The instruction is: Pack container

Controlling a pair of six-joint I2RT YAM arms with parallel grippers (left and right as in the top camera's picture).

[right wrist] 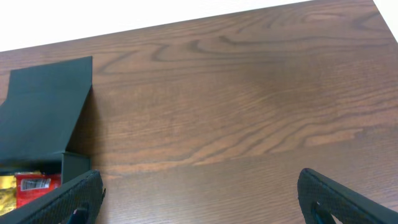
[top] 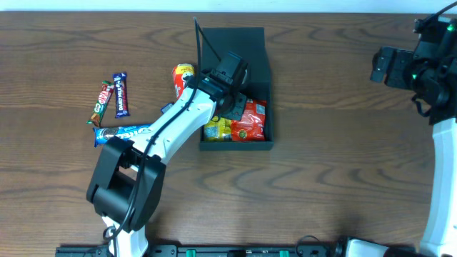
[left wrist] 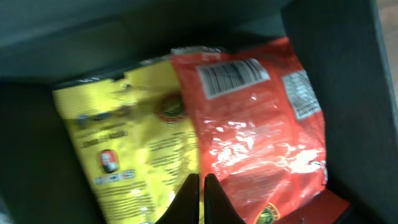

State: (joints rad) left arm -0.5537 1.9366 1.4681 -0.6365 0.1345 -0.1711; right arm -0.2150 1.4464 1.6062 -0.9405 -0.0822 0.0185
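Observation:
The dark square container (top: 263, 66) stands at the table's middle back, its flap lid open at its back side. Inside lie a yellow packet (top: 216, 130) and a red packet (top: 250, 120). My left gripper (top: 230, 100) hangs over the box's inside; in the left wrist view its fingers (left wrist: 202, 186) are shut and empty just above the yellow packet (left wrist: 130, 143) and red packet (left wrist: 255, 130). My right gripper (right wrist: 199, 199) is open and empty over bare table at the far right; the container (right wrist: 43, 112) shows at that view's left.
Left of the box lie a yellow-red can (top: 183, 76), a blue bar (top: 121, 93), a red-green bar (top: 101, 103) and a blue packet (top: 121, 133). The right arm (top: 421, 64) is at the far right edge.

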